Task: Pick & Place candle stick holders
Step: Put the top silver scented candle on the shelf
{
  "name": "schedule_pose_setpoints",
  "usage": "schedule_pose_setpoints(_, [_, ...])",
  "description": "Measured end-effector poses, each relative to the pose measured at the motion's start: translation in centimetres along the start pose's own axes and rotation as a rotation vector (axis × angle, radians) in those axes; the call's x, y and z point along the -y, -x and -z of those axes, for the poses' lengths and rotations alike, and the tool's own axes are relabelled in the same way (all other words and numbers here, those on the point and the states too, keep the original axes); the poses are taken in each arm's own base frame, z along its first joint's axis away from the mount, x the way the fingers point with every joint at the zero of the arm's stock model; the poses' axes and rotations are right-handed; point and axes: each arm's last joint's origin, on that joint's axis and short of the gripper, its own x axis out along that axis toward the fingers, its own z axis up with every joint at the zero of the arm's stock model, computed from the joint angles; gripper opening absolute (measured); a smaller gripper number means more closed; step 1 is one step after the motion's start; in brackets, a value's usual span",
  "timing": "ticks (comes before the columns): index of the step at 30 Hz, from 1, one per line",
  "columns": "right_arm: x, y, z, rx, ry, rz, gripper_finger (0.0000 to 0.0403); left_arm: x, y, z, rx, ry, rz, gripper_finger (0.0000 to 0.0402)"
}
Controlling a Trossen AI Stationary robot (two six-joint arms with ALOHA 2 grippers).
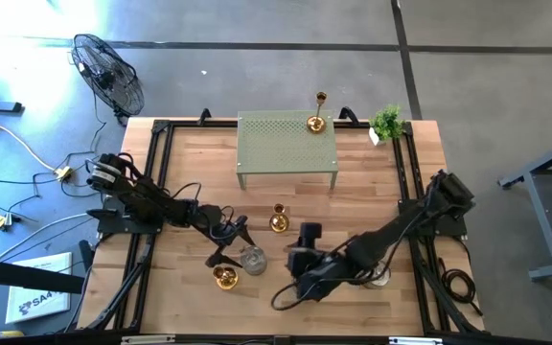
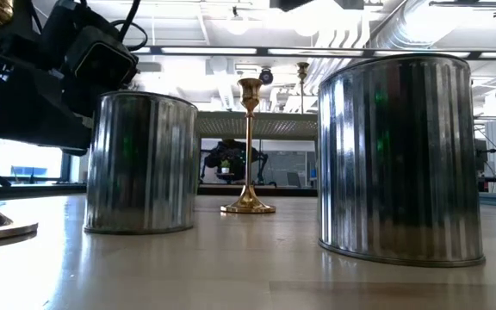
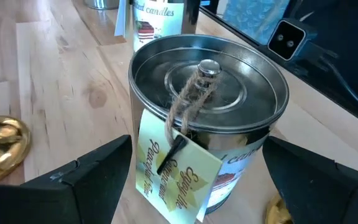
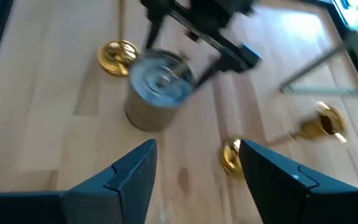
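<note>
High view: left gripper (image 1: 241, 241) stands spread around the silver tin (image 1: 253, 259), near centre, not yet clamped; a gold holder (image 1: 225, 277) sits just beside, another (image 1: 278, 220) farther back. Left wrist view: fingers (image 3: 89, 177) flank the tin; the squeeze should land below the rim, clear of the hanging tag (image 3: 179, 177). Right wrist view: right gripper (image 4: 194, 163) released, holding nothing, hovering near. Room is tight: toppling the slender gold holders is the hazard.

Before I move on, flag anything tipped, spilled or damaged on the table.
Nothing stands out: the two ribbed silver metal tins and the slim gold candlestick stand upright on the wooden table, nothing spilled.
</note>
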Motion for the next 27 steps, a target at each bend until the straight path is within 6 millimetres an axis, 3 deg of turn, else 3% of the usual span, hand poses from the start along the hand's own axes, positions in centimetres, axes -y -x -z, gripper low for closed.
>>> schedule_pose_setpoints(6, [-0.9, -1.1, -0.4, 0.051, -0.008, -0.045, 0.0224, -0.1, -0.3, -0.6, 0.019, -0.006, -0.003, 0.0354])
schedule_pose_setpoints(15, [-2.5, -5.4, 0.6, 0.001, -0.027, -0.141, 0.0224, -0.2, -0.4, -0.7, 0.017, 0.001, -0.002, 0.0354])
schedule_pose_setpoints(27, [-1.5, -6.5, 0.2, -0.026, -0.115, -0.226, 0.0224, -0.2, -0.4, -0.7, 0.014, 0.001, -0.003, 0.0354])
